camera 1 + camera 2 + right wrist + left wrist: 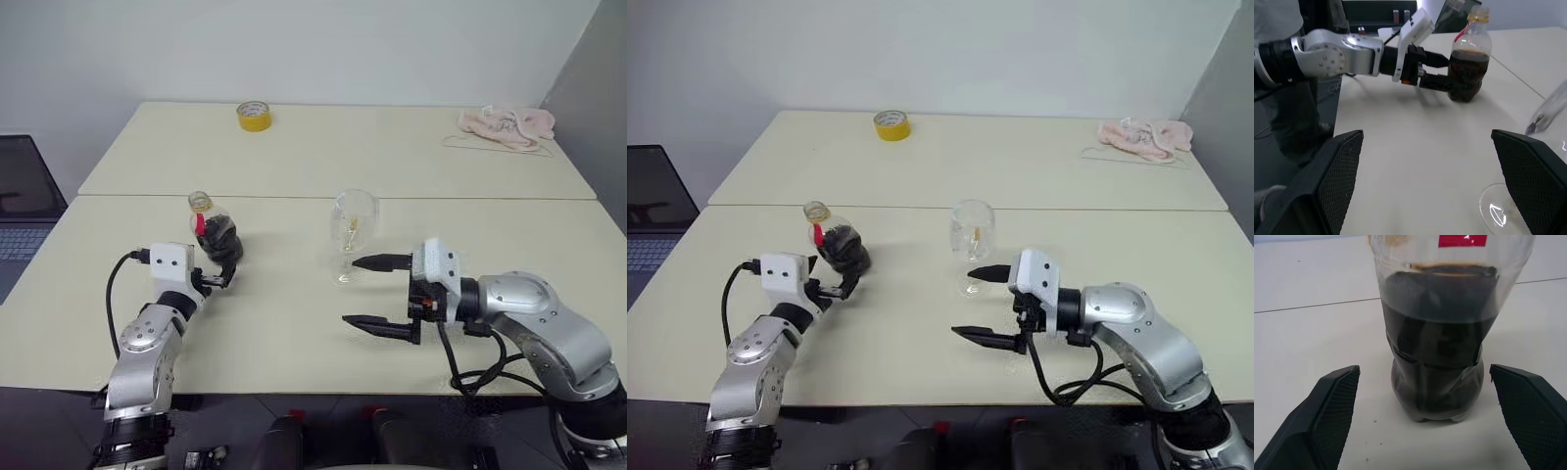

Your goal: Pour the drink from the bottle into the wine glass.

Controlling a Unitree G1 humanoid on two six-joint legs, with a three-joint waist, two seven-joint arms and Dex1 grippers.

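While two pale tables (294, 323) butt together under the robot's arms, the right gripper (377, 294) hangs near the front edge, jaws spread wide and empty, just beside the wine glass (353, 220). The left gripper (1425, 431) is equally wide open, its fingers flanking the bottle (217, 235) on the left of the near table without clamping it. Dark drink (1435, 357) fills roughly the bottle's lower half, so it likely feels moderately heavy, and the thin plastic should dent under pressure; the ribbed waist looks the firmest hold. Empty and upright, the glass is light, fragile, easily tipped. A yellow tape roll (254, 116) sits far back.
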